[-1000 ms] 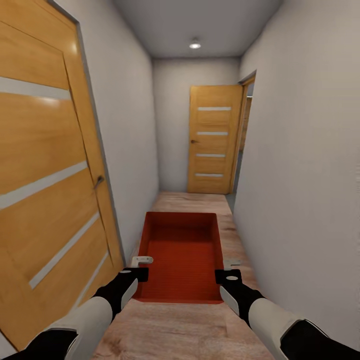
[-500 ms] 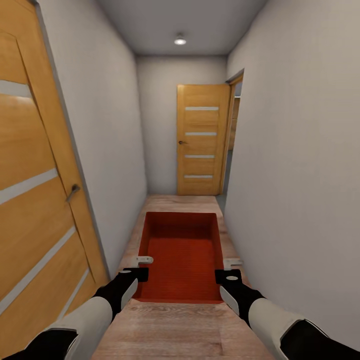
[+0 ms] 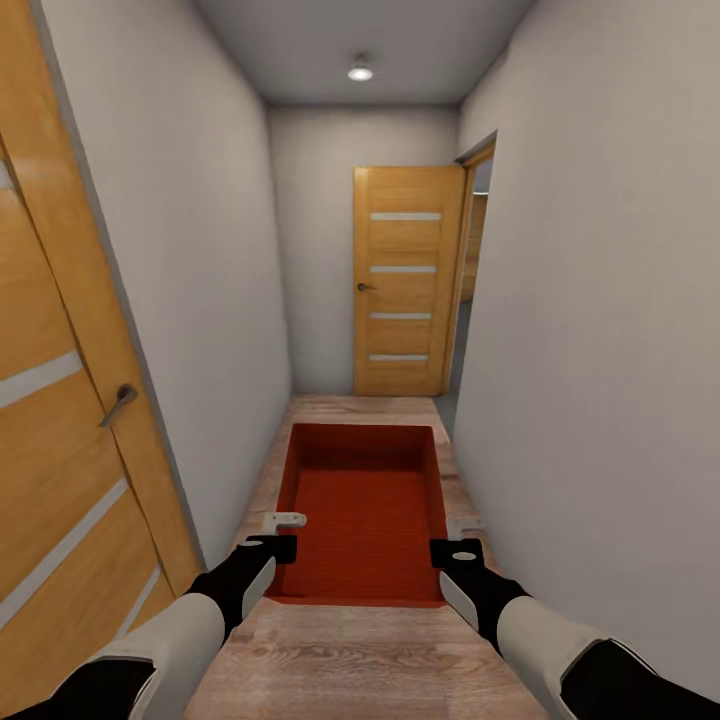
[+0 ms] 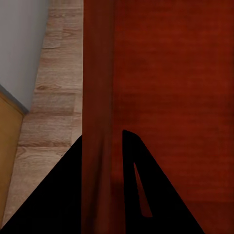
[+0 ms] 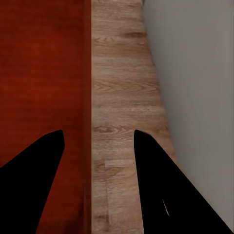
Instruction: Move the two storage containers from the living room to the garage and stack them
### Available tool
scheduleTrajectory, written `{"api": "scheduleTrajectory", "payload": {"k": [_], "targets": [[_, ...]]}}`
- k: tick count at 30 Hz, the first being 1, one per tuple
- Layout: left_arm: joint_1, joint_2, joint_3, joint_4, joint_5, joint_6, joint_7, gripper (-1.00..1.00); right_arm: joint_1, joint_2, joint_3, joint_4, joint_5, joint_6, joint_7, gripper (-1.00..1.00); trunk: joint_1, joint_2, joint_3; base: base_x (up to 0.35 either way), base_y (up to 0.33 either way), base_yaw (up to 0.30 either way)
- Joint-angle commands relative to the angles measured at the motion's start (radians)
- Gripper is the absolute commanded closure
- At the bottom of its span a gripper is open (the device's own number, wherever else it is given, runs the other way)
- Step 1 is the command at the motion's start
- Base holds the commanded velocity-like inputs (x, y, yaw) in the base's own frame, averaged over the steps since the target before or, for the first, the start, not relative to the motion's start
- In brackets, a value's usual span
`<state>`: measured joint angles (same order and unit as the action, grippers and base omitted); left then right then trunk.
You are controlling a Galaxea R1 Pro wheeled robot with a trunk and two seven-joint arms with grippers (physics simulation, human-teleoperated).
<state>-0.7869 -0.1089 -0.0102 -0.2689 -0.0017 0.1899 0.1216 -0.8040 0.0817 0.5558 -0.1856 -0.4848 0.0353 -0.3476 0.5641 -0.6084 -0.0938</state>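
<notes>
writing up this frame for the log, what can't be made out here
- Head view: the storage container's underside and what it may sit in are hidden by its own walls.
- Right wrist view: the right gripper straddles the container wall with visible gaps; whether it clamps is unclear.
- Head view: the room past the open door is cut off by the wall.

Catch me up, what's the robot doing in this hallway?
It is in a narrow corridor carrying one orange-red storage container held out in front of it, above the wood plank floor. The left tool straddles the bin's left wall and the right tool its right wall, one finger inside and one outside. A wooden door stands at the far end beside an open doorway, and another door lines the left wall. No garage in sight, so the bin is not yet placed.
</notes>
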Motion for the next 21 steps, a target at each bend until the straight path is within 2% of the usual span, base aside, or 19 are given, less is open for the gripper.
{"api": "scheduleTrajectory", "payload": {"k": [1, 21], "targets": [[0.0, 0.0, 0.018, -0.001, -0.017, 0.008, 0.01, 1.0, -0.001, 0.0, -0.031, -0.011, 0.006, 0.005, 0.036, 1.0, 0.001, -0.002, -0.002, 0.322, 0.034, 0.0], [0.0, 0.0, 0.018, -0.001, -0.016, 0.008, 0.01, 1.0, -0.001, 0.0, -0.031, -0.011, 0.006, 0.005, 0.036, 1.0, 0.001, -0.002, -0.002, 0.322, 0.083, 0.0]]}}
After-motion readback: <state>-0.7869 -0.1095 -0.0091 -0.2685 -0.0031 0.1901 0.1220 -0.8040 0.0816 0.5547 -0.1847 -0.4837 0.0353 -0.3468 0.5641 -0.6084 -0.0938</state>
